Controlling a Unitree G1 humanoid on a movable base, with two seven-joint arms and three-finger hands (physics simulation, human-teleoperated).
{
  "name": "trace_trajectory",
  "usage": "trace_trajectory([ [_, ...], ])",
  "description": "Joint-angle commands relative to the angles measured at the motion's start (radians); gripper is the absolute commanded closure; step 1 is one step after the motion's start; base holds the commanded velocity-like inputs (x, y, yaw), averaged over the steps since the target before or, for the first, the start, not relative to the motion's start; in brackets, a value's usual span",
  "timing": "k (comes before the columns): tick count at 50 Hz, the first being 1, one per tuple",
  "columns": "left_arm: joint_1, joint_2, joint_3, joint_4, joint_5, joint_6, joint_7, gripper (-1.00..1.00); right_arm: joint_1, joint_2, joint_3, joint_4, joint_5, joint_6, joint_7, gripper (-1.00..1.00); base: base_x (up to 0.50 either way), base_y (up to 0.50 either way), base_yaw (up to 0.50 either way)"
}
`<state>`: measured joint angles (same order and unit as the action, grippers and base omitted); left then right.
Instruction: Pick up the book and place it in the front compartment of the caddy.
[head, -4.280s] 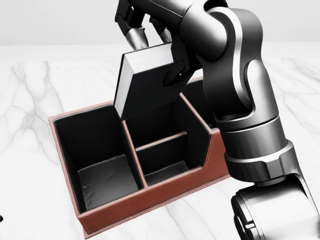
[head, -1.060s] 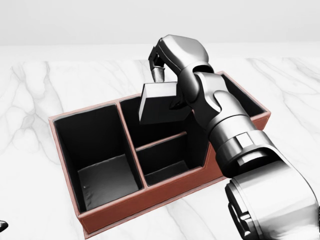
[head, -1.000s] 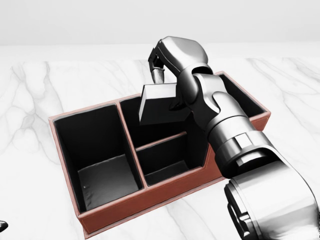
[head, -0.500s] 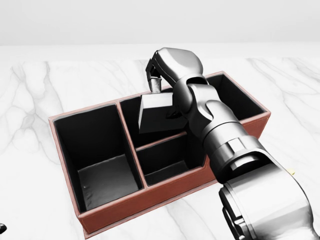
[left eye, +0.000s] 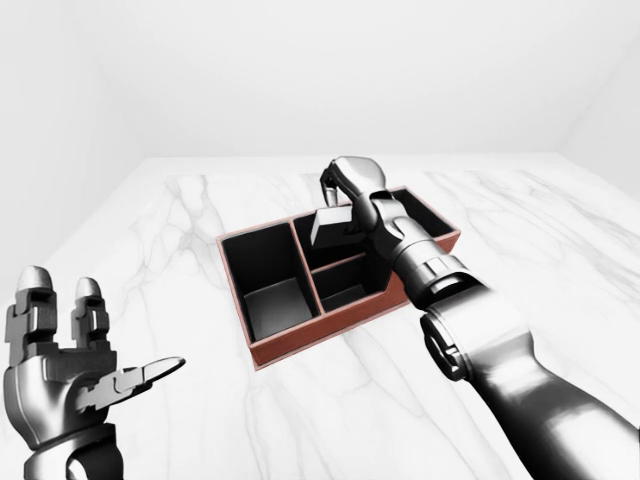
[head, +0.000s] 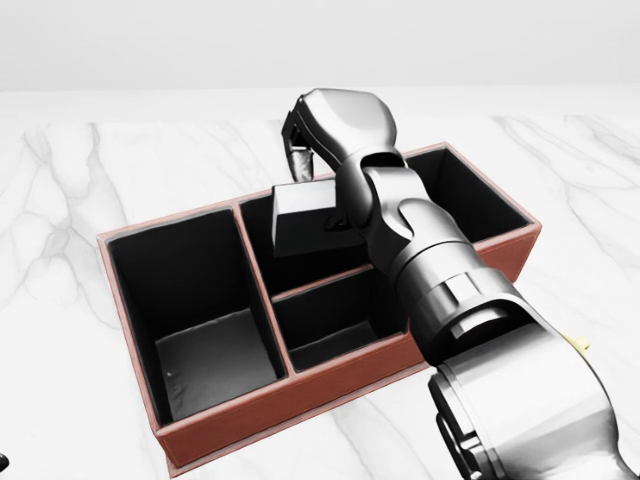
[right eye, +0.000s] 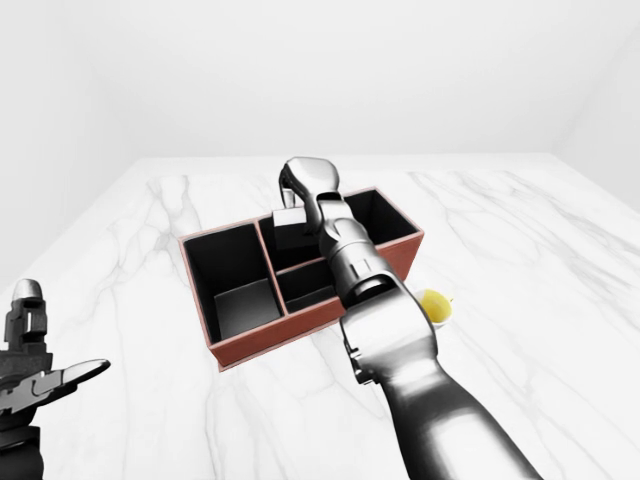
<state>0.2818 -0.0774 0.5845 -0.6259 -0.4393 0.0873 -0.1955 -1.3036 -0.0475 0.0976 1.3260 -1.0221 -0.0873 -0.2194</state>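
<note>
While right hand (head: 312, 150) grips book (head: 303, 215), caddy (head: 130, 330) walls crowd it.

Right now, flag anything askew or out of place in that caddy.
The book, gripped by the right hand, hangs tilted over the upper middle compartment of the caddy, not yet seated. Nothing looks spilled or damaged.

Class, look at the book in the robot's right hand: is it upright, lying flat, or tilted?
Tilted. The book leans at an angle over the caddy, gripped by the right hand, its lower part dipping into a middle compartment.
</note>
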Motion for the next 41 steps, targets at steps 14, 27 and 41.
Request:
trace_trajectory([
  [14, 0.001, -0.004, 0.004, 0.017, 0.0, 0.0, -0.009, -1.0, -0.027, 0.001, -0.034, -0.006, -0.028, 0.0, -0.055, -1.0, 0.0, 0.0, 0.0],
  [27, 0.007, -0.007, -0.002, 0.013, -0.003, 0.0, -0.009, -1.0, -0.055, -0.01, -0.045, -0.018, -0.011, 0.0, -0.029, -1.0, 0.0, 0.0, 0.0],
  [41, 0.007, -0.009, -0.01, 0.009, -0.001, 0.0, -0.007, -1.0, -0.168, -0.035, -0.122, -0.136, 0.245, 0.0, 0.231, -1.0, 0.0, 0.0, 0.0],
])
